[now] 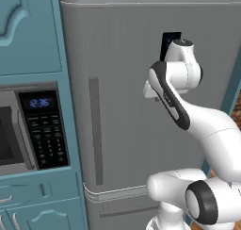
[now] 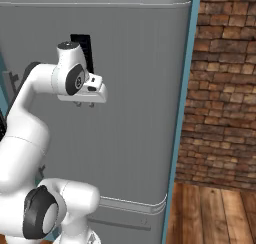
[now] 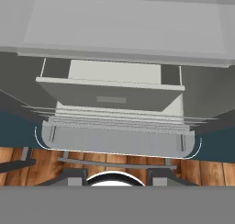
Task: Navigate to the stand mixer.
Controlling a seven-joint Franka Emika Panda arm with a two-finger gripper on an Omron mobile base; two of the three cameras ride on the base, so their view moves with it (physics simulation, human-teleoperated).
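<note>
Grey fridge (image 1: 132, 106) fills front, vertical handle (image 1: 95, 130) at left. Teal cabinets (image 1: 28, 31) with built-in microwave (image 1: 33, 130) further left. Brick wall (image 2: 225, 88), wooden floor (image 2: 210, 215) at right. Pincer (image 2: 84, 104) hangs before fridge door, open-or-closed unclear.

Folded white arm, hand tucked high and pointing down.

Rises from a bulky white base joint with a dark round cap, bends up through a thick elbow, then doubles back toward the wrist, dark trim along the forearm. Ends in a gripper (image 2: 84, 104) carried at upper-chest height on a rounded wrist housing, hand body level. Shows two short fingers (image 2: 79, 104) as small stubs under the hand in the right base view, too small there to judge the gap. Appears in the hand view as two dark tips (image 3: 73, 178) set well apart at the bottom edge, holding nothing.
</note>
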